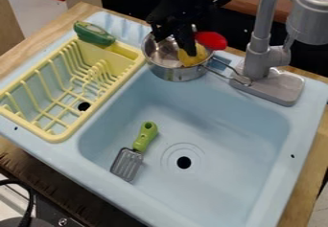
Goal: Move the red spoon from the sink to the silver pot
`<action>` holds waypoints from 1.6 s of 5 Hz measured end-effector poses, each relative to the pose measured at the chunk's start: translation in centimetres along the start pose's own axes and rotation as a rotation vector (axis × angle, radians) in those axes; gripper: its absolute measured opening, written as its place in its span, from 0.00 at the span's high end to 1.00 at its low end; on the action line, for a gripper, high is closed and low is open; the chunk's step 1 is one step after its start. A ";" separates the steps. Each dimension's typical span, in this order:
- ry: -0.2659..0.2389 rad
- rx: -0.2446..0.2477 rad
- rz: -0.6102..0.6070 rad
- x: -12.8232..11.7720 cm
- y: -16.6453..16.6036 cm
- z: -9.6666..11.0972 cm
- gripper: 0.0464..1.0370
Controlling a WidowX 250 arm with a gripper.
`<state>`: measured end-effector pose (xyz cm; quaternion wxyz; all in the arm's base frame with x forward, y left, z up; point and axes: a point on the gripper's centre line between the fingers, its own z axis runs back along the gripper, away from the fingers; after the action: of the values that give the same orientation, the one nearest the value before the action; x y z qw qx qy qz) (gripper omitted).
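The black gripper (pixel 182 40) hangs over the silver pot (pixel 178 73), which stands at the sink's back rim, left of the faucet. Just right of the gripper is the rounded red end of the spoon (pixel 211 40), above the pot's right side. The rest of the spoon is hidden, and whether the gripper holds it cannot be made out. The light blue sink (pixel 217 120) lies in front of the pot.
A yellow object (pixel 193 55) is inside the pot. The grey faucet (pixel 259 53) rises at the right. A yellow dish rack (pixel 61 134) with a green item (pixel 93 33) behind it stands left. A green-handled spatula (pixel 146 135) lies in the basin.
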<state>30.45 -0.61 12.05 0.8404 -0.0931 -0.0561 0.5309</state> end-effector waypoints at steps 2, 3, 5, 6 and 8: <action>0.001 -0.004 0.023 0.7 0.1 -0.5 0.70; 0.009 0.014 0.042 0.9 0.0 -1.2 0.70; 0.013 -0.001 0.053 0.9 -0.1 -1.6 0.69; 0.012 -0.001 0.048 1.0 0.0 -1.6 0.63; 0.018 0.014 0.081 1.0 0.2 -1.8 0.07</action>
<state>31.08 0.24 10.29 0.8193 -0.0943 -0.0408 0.5641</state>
